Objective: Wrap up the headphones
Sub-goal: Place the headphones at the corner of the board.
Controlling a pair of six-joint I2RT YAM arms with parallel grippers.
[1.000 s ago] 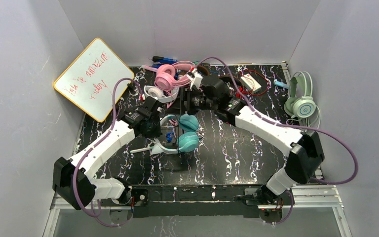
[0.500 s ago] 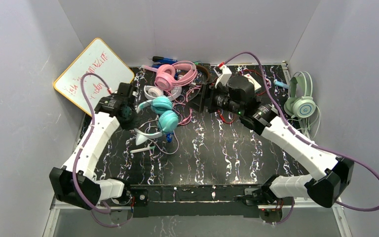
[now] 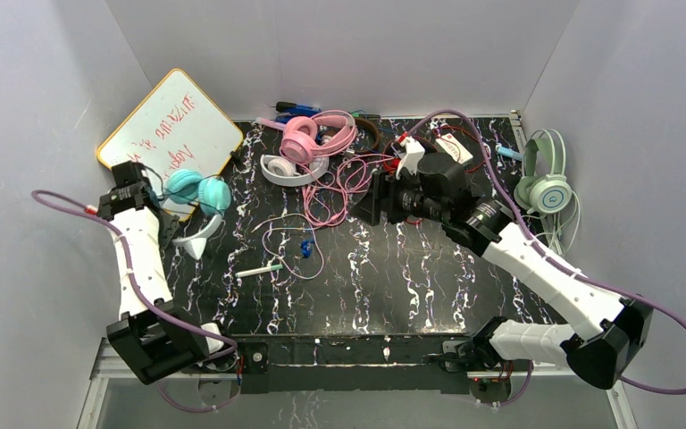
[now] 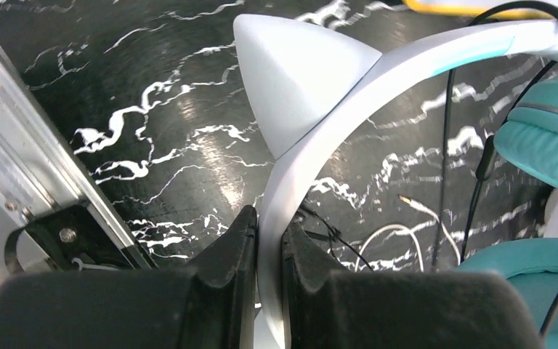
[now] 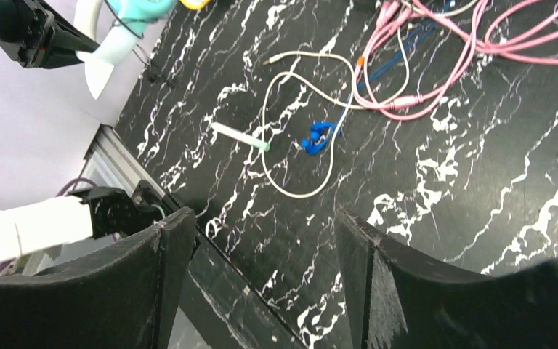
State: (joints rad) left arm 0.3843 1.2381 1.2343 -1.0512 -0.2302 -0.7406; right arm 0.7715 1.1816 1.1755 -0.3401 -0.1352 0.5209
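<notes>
Your left end effector [image 4: 269, 227] is clamped on the white headband of the teal headphones [image 4: 334, 109]. It sits over the bench top near its left edge, with the side wall [image 3: 45, 179] close by. The headband runs up and away from the end effector. Its cat ear [image 4: 290, 80] points outward, and the cups [image 3: 198, 189] lie to its right by the whiteboard [image 3: 168, 134]. Your right end effector [image 5: 258, 225] hangs spread apart above open bench, with a white cord loop [image 5: 294, 195] below it and pink cables [image 5: 414, 98] beyond.

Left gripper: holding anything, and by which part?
The teal headphones, pinched on the white headband next to its cat ear. Right gripper holds nothing.
</notes>
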